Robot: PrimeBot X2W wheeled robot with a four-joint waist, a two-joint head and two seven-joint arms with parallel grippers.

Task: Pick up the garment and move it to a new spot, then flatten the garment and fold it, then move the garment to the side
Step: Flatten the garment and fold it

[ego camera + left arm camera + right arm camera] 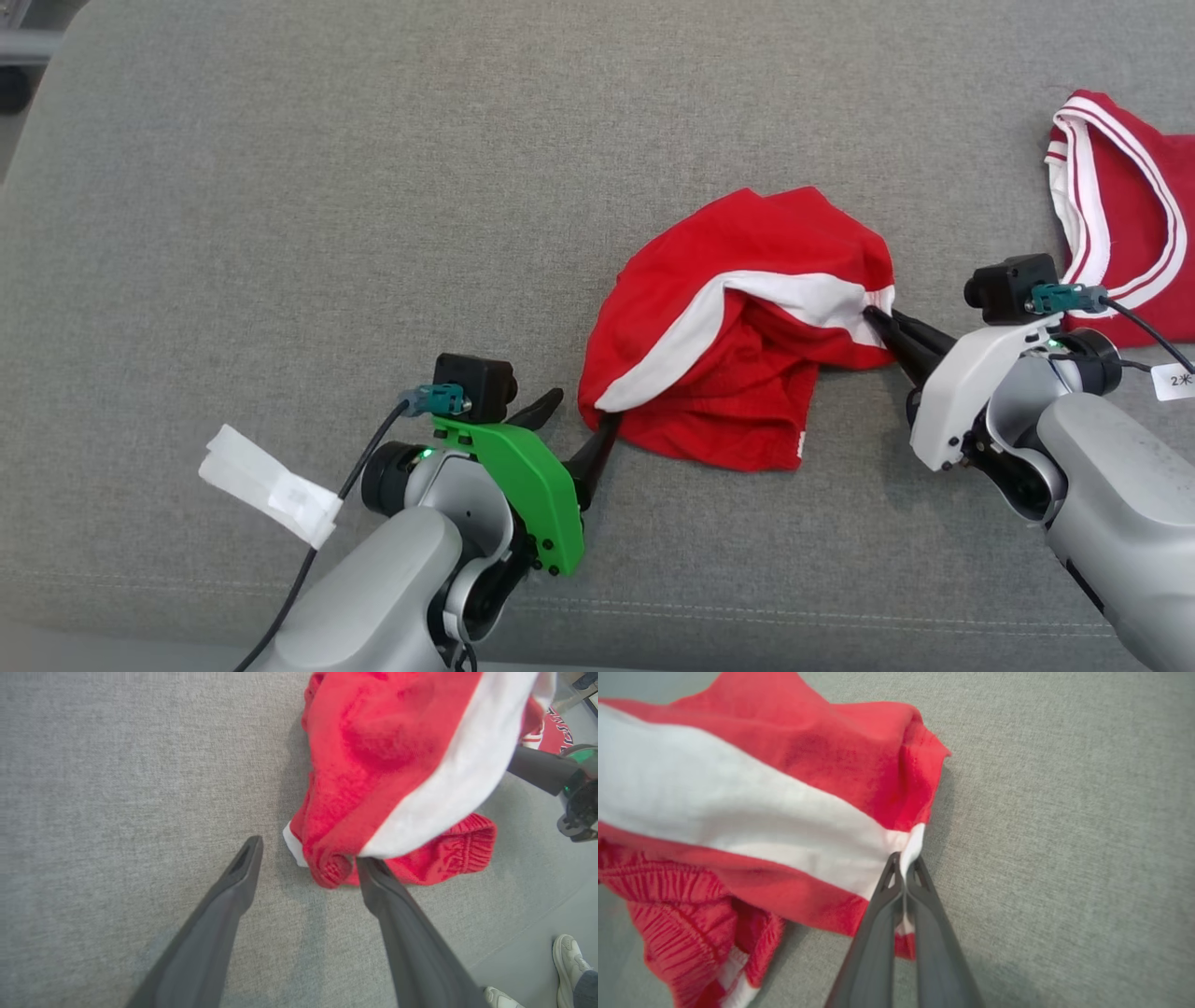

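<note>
The garment [747, 327] is a crumpled red piece with a broad white stripe, lying right of centre on the grey cushion; its ribbed waistband shows in the left wrist view [383, 756] and in the right wrist view [752, 807]. My right gripper [878, 315] is shut on the white-striped right edge, and the cloth is pinched between its fingers [904, 868]. My left gripper [579, 411] stands open at the garment's lower-left corner, one fingertip [369, 863] touching the hem and the other on bare fabric surface [250, 847].
A second red garment with white striped trim [1125, 201] lies at the far right edge. The grey cushion [327, 205] stretches wide to the left. A person's pale shoes [567, 956] stand on the floor beside the cushion.
</note>
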